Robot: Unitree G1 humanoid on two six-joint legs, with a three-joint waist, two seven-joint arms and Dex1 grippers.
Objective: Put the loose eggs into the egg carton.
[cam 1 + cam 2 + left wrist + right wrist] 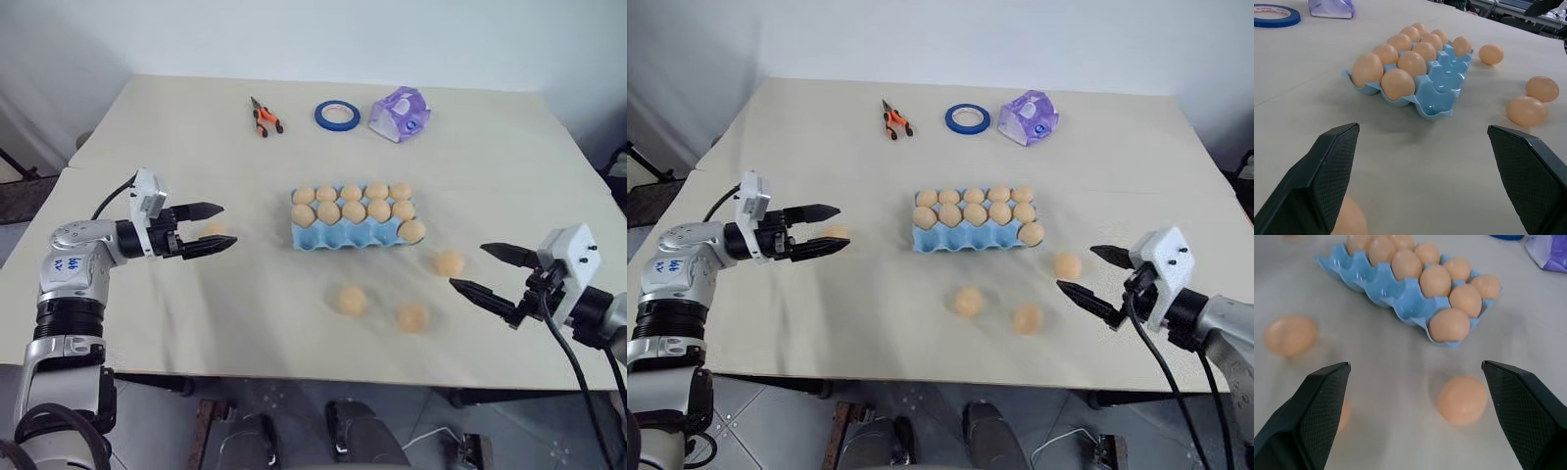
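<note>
On the tabletop (196, 323), four loose eggs (352, 300) lie around the part-filled egg carton (343, 237). Both left pincer (214, 228) and right pincer (482, 269) gape wide, empty; next, close the right one on a loose egg.

Found no readable text, brand, number or sign anywhere. Noticed faint red print on the flat blue ring of adhesive tape (1276, 14) (too small to make out) and printed markings on the wrinkled purple-and-white plastic packet (400, 114), likewise illegible.
</note>
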